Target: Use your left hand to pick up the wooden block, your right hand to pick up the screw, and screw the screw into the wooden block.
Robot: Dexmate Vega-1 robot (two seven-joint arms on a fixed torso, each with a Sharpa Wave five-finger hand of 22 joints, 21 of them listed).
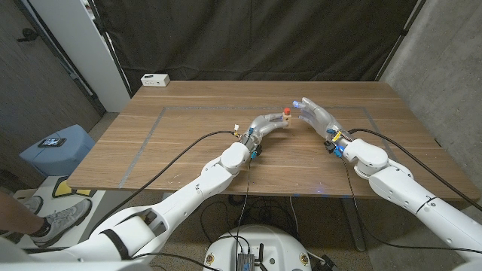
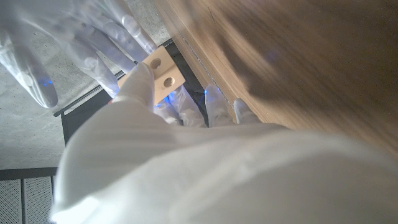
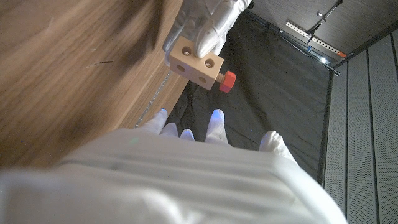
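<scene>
We see the left hand (image 1: 267, 126) gripping the block (image 3: 196, 64) above the worktop (image 1: 181, 143) mid-centre, red screw (image 3: 227, 81) sticking up from the block's top. Just right of it the right hand (image 1: 316, 114) is open, fingers spread, holding nothing. Far left on the worktop a white box (image 1: 155, 79).

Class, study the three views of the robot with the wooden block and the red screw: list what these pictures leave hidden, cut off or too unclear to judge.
- Screw shank: right wrist view shows just a short bit between the red head and the wooden block; depth hidden.
- Screw in the head view: too small to judge.
- Left hand: left wrist view, its own thumb covers part of the block.
- Right hand: right wrist view, the palm is hidden behind its back.
</scene>
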